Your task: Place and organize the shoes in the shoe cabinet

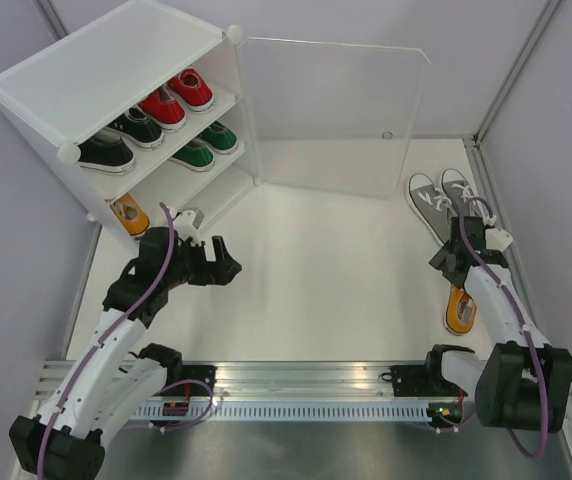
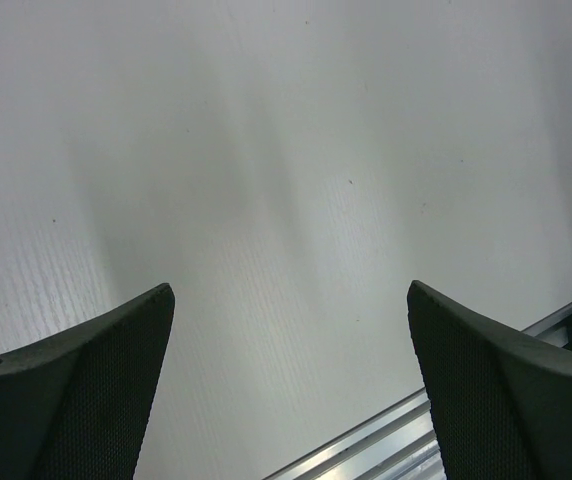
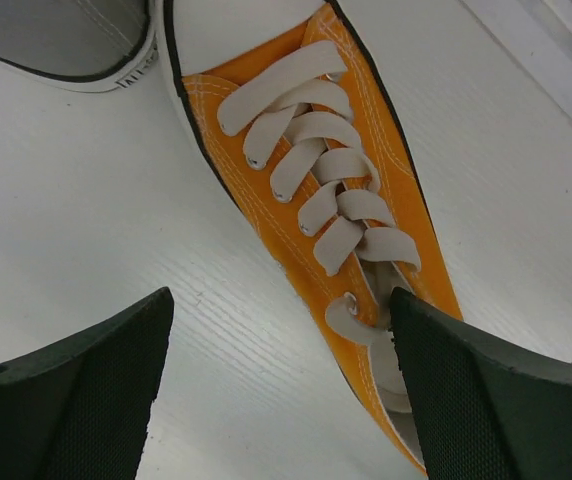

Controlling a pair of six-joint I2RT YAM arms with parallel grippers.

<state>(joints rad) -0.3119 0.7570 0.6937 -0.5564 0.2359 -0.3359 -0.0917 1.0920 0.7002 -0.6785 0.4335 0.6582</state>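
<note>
The white shoe cabinet (image 1: 106, 70) stands at the back left with its clear door (image 1: 336, 115) swung open. The red shoes (image 1: 176, 98) and black shoes (image 1: 121, 140) share the top tier. The middle tier holds the green pair (image 1: 206, 147), and one orange shoe (image 1: 129, 214) lies in the bottom tier. The grey pair (image 1: 441, 195) rests on the floor at the right. Just in front of them lies the other orange shoe (image 1: 458, 310) (image 3: 316, 200). My right gripper (image 3: 281, 295) (image 1: 451, 275) hovers open over its laced side, one finger above the shoe's opening. My left gripper (image 2: 291, 288) (image 1: 228, 265) is open above bare floor.
A metal rail (image 1: 306, 385) (image 2: 416, 440) runs along the near edge by the arm bases. Grey walls close in both sides. A grey shoe's sole (image 3: 66, 40) lies just beyond the orange shoe's toe.
</note>
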